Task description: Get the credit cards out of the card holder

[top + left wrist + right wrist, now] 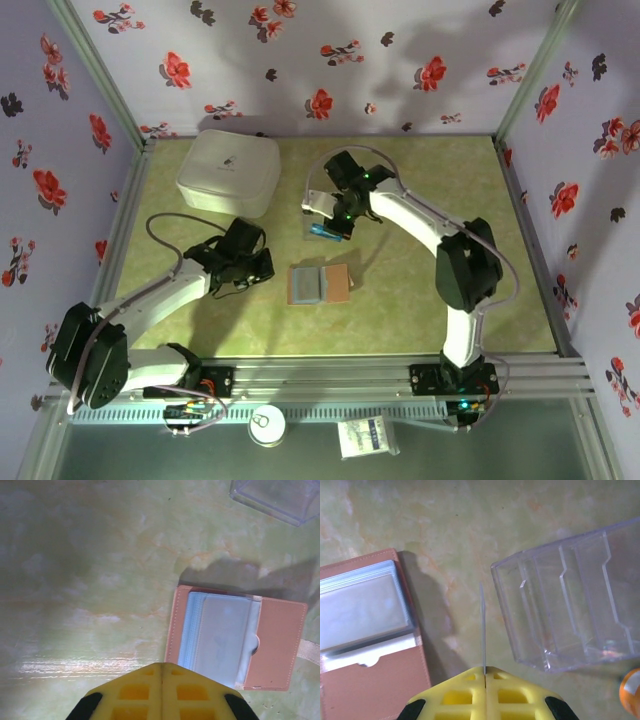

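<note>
At far left, rear of table: white lidded box [228,170], no part of the job.

Next right: left gripper [161,672], pads pressed together with nothing between them, hanging just short of the card holder.

Centre: card holder [235,642], lying open and flat on the green table [75,580]. One half shows clear blue-grey sleeves, the other a tan pocket. Whether cards sit inside cannot be told. Handling, judged: light, soft cover, likely to slide or lift when a card is drawn, so pin the tan half.

Behind it: right gripper [484,672], clamped on one credit card [482,625], which stands upright and edge-on between holder and tray. Card judged thin, stiff and slick, best pinched by a short edge.

Far right, right wrist view: clear plastic tray [570,605], divided into slots.
</note>
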`<act>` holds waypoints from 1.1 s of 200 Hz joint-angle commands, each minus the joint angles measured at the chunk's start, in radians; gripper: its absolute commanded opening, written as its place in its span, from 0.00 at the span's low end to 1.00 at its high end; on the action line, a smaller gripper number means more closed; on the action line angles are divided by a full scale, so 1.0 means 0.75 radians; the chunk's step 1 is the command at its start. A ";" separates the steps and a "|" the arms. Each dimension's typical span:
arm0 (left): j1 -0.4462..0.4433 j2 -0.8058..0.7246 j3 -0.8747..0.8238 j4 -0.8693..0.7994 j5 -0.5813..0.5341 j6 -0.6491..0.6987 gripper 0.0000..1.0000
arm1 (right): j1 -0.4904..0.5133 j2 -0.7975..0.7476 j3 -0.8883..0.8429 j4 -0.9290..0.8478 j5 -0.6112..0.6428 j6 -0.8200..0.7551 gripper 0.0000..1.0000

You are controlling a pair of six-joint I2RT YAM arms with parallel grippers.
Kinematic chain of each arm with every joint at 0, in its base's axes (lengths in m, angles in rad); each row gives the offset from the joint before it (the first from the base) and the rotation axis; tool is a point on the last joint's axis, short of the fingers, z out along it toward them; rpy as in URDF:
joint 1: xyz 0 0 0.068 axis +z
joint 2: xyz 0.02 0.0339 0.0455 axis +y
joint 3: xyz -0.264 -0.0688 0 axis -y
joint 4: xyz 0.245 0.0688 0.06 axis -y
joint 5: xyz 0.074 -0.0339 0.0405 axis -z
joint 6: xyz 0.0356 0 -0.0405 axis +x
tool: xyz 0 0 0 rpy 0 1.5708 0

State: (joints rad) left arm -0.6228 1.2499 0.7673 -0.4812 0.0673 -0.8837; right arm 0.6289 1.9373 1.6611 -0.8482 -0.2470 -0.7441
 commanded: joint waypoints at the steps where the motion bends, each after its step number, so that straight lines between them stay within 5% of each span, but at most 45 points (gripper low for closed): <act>1: 0.020 -0.018 -0.016 -0.050 -0.027 0.000 0.00 | -0.024 0.103 0.149 -0.142 -0.024 -0.127 0.00; 119: 0.039 0.142 0.074 0.020 0.033 0.014 0.00 | -0.112 0.476 0.722 -0.446 -0.091 -0.262 0.00; 220: 0.057 0.200 0.112 0.006 0.059 0.044 0.00 | -0.110 0.654 0.924 -0.697 -0.188 -0.311 0.00</act>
State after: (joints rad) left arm -0.5888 1.3815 0.8280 -0.4679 0.0959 -0.8761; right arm 0.5476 2.3962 2.3173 -1.2751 -0.3489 -0.9524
